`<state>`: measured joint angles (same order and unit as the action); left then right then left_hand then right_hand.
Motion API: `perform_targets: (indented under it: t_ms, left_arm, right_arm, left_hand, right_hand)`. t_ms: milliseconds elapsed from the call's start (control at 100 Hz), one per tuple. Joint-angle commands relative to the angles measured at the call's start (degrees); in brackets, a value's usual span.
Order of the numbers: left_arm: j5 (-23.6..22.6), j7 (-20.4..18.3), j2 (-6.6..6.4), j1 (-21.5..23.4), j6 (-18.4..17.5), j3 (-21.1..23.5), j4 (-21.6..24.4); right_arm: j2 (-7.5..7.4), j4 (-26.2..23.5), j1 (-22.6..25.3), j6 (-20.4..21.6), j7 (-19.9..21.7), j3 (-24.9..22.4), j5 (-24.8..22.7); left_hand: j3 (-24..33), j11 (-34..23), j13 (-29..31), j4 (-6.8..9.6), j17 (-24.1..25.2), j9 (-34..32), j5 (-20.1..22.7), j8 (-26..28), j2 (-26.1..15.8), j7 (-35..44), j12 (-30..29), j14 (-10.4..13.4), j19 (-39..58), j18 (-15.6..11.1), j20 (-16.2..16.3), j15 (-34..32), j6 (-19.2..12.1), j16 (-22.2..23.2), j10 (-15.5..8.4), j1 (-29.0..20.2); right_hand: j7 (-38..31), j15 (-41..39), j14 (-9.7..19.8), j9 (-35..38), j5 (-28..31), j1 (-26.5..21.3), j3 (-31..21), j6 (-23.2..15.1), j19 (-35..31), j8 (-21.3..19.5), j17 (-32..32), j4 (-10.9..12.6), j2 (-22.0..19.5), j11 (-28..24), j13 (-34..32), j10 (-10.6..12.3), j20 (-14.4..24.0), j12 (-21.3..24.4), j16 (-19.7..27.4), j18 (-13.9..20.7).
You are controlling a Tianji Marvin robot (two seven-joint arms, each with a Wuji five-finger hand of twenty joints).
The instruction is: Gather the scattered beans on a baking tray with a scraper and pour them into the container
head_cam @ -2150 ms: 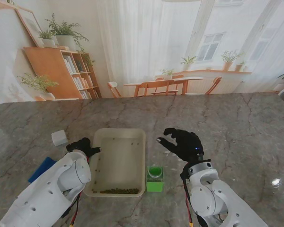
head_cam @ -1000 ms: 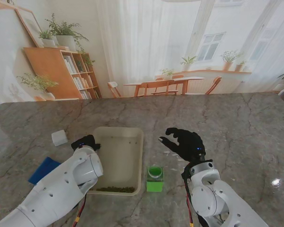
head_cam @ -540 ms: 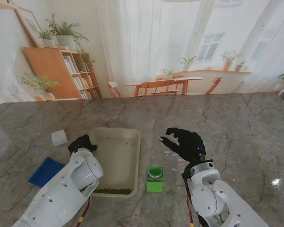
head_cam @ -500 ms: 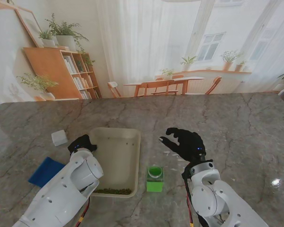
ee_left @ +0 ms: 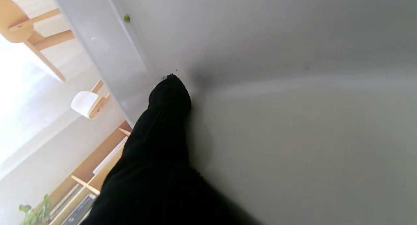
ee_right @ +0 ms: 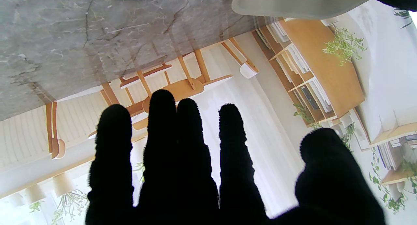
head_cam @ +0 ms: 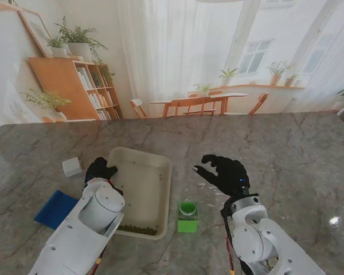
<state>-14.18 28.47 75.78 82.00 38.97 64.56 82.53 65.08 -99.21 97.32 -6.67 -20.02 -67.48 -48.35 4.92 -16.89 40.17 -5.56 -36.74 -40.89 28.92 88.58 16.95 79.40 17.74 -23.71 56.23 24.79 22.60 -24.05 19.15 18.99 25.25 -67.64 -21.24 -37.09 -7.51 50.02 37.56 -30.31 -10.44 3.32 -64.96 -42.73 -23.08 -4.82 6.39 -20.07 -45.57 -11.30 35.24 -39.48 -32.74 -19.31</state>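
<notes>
A cream rectangular baking tray with rounded corners lies on the worktop, turned slightly askew. Most of the green beans sit gathered in a narrow band along the tray's nearer wall; a few single beans dot the floor of the tray farther off. A small green container, square with a round open mouth, stands upright just beside the tray's near right corner. A flat blue scraper lies on the worktop left of the tray.
</notes>
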Motion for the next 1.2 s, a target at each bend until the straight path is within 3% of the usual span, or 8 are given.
perform_targets:
  t_ms: [0,100,310,440,600,720,850,1190]
  left_arm:
    - [1.04,0.53,1.17,0.34,-1.05,0.58,0.77]
    - [5.62,2.58,2.23,0.76,-2.11,2.28,0.89]
    - [14.91,8.64,4.64,0.91,-4.80,5.80,0.01]
    - [21.19,12.57,5.95,0.76,-7.20,7.43,-0.50]
    - [26.73,15.04,6.51,0.85,-10.56,8.41,-0.32]
    - [28.24,15.51,6.50,0.80,-12.23,8.58,-0.58]
    - [29.66,15.90,6.50,0.66,-13.68,8.77,-0.91]
    - [31.56,17.48,6.51,0.19,-16.34,9.82,-0.14]
  right_arm:
    - [0.17,-0.11,0.33,-0.04,0.54,-0.15,0.09]
    - [0.17,-0.20,0.43,-0.25,0.52,-0.26,0.00]
    - [0.19,-0.24,0.59,-0.62,0.30,-0.45,-0.20]
    - [0.17,-0.28,0.66,-0.79,0.38,-0.56,-0.27]
    - [0.17,-0.17,0.61,-0.89,0.38,-0.51,-0.31]
    - [0.18,0.05,0.51,-0.87,0.27,-0.55,-0.29]
    - [0.18,0.03,0.55,-0.89,0.30,-0.69,-0.27]
    - [0.14,-0.12,0.65,-1.10,0.48,-0.91,-0.44]
  left_hand:
    - [6.45,-0.94,2.81,5.46,-3.66,0.37,3.05,1.37,-2.79,5.56,-1.02,0.58,0.90,-1.18,-2.81,-1.17,-1.14,-1.02,1.99,-6.30]
    - [8.30,-1.47,5.20,6.84,-6.24,-1.24,3.79,1.37,-2.06,5.99,-1.15,1.42,1.42,-2.03,-4.74,-1.35,-1.34,-1.48,1.49,-6.31]
    - [20.65,-3.07,11.73,15.06,-11.16,-6.83,4.99,1.37,2.28,6.77,3.07,5.04,6.41,-7.39,-11.83,-3.09,-0.13,-1.07,-0.77,-1.66]
    - [29.91,-1.18,17.82,13.52,-14.51,-15.18,5.46,1.37,10.05,7.07,14.70,8.68,9.83,-13.00,-13.21,-4.21,1.48,3.56,-4.55,-1.91]
    - [37.80,-1.41,21.46,9.10,-16.86,-19.66,5.86,1.37,15.22,7.34,23.44,10.64,11.70,-14.93,-11.82,-5.82,2.88,10.47,-9.44,-2.54]
    - [41.38,-5.62,21.92,9.33,-17.18,-20.03,5.84,1.37,16.39,7.34,30.18,12.45,12.51,-14.70,-9.78,-8.15,3.23,17.20,-14.30,-1.57]
    - [43.43,-7.93,22.22,9.52,-17.64,-19.93,5.72,1.37,16.75,7.27,34.20,13.21,13.49,-15.01,-6.58,-9.06,3.31,23.25,-16.19,-0.97]
    - [45.40,-9.01,23.14,11.11,-18.46,-20.31,5.22,1.37,17.31,6.95,38.67,13.47,14.80,-14.85,-1.02,-10.62,3.14,30.46,-16.27,0.35]
  right_hand:
    - [-0.64,-0.28,0.07,0.30,0.86,-0.62,1.04,-1.00,0.10,0.76,0.83,1.86,-1.90,-0.54,-0.15,-0.31,-0.18,-0.77,-0.26,-1.11]
    - [-0.66,-0.31,0.00,0.34,0.86,-0.64,1.10,-0.99,0.07,0.76,0.81,1.86,-1.90,-0.53,-0.16,-0.33,-0.17,-0.76,-0.28,-1.21]
    - [-0.64,-0.32,0.01,0.31,0.83,-0.75,1.20,-1.01,0.05,0.78,0.82,1.87,-2.00,-0.51,-0.16,-0.27,-0.16,-0.77,-0.29,-1.11]
    - [-0.70,-0.36,-0.02,0.31,0.96,-0.78,1.30,-0.89,0.09,0.76,0.89,1.88,-2.02,-0.52,-0.19,-0.36,-0.16,-0.78,-0.32,-1.13]
    - [-0.66,-0.36,0.06,0.32,0.86,-0.86,1.38,-1.01,0.07,0.77,0.88,1.89,-2.10,-0.53,-0.13,-0.31,-0.15,-0.80,-0.32,-1.16]
    - [-0.68,-0.37,0.00,0.31,0.90,-0.87,1.47,-1.01,0.08,0.77,0.91,1.89,-2.14,-0.53,-0.13,-0.33,-0.15,-0.80,-0.33,-1.13]
    - [-0.66,-0.38,0.03,0.31,0.80,-0.93,1.54,-0.97,0.08,0.77,0.94,1.90,-2.15,-0.53,-0.13,-0.31,-0.14,-0.80,-0.34,-1.11]
    - [-0.67,-0.40,-0.01,0.31,0.87,-1.07,1.74,-1.02,0.07,0.77,0.98,1.92,-2.16,-0.54,-0.08,-0.33,-0.13,-0.81,-0.35,-1.11]
